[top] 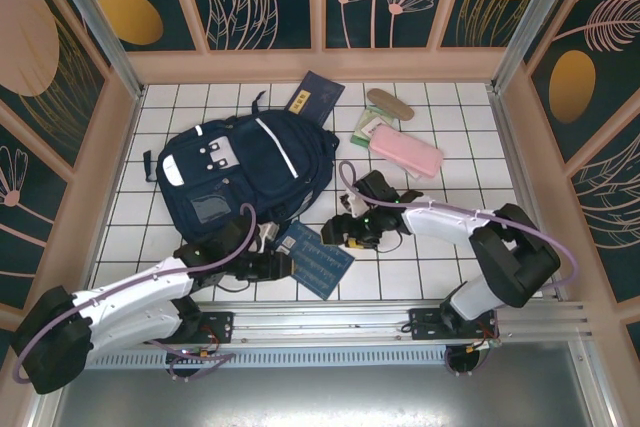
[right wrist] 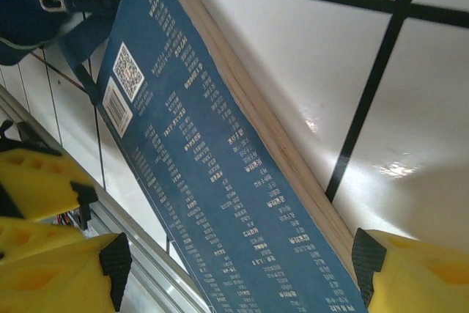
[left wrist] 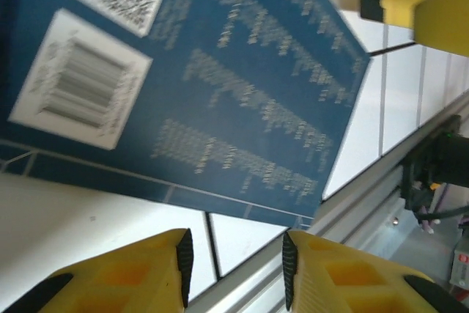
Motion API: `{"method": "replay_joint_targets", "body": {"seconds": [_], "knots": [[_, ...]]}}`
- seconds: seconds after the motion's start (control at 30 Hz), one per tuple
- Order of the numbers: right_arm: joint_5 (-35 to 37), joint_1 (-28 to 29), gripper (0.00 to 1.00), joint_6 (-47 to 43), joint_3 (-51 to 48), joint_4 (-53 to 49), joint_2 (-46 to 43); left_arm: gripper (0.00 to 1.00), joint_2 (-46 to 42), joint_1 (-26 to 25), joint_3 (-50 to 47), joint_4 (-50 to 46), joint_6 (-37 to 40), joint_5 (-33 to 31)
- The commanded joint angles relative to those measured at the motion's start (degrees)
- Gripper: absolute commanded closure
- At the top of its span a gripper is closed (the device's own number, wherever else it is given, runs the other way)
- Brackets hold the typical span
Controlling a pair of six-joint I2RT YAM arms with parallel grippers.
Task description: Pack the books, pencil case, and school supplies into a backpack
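Blue book (top: 315, 259) lies flat on the tiled table (top: 420, 277) at the near edge, barcode side up, just beside the backpack (top: 240, 172). Both arms have met over it, probably to lift it together into the bag. The right gripper (right wrist: 238, 262) is spread wide and straddles the book's long edge; the view is too oblique to show contact, likely no clamp yet. The left gripper (left wrist: 236, 265) is narrower, with nothing between its fingers and the book's edge just ahead. Pink pencil case (top: 405, 150) lies well apart.

Book (top: 315, 258) before backpack (top: 240, 172); pencil case (top: 405, 150) right.
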Motion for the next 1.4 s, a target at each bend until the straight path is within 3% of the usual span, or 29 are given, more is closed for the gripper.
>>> {"method": "replay_joint_targets", "body": {"seconds": [0.0, 0.33, 0.53, 0.7, 1.0, 1.23, 1.37], "knots": [[-1.97, 1.08, 0.20, -0.20, 0.40, 2.27, 2.03, 0.60, 1.28, -0.32, -2.31, 6.17, -3.47, -0.22], [-5.34, 1.96, 0.23, 0.05, 1.99, 4.69, 7.14, 0.57, 6.76, -0.32, -6.46, 17.33, -7.27, 0.70], [-6.74, 1.62, 0.28, 1.10, 3.24, 7.03, 8.58, 0.56, 19.53, -0.41, -2.03, 24.93, -5.37, 2.24], [-7.27, 0.70, 0.33, 2.04, 3.43, 7.92, 8.27, 0.56, 28.05, -0.33, 4.55, 25.50, -2.15, 2.82], [-10.32, -1.99, 0.52, 5.61, -0.75, 11.17, 1.74, 0.57, 33.54, -0.38, 9.69, 22.58, 1.86, 0.78], [-11.76, -2.52, 0.84, 8.48, -3.17, 15.32, 2.22, 0.63, 31.82, -0.33, 8.86, 23.04, 1.65, 0.31], [-11.85, -2.43, 0.91, 9.62, -4.37, 17.22, 3.99, 0.63, 29.81, -0.37, 8.37, 23.07, 1.30, 0.09]]}}
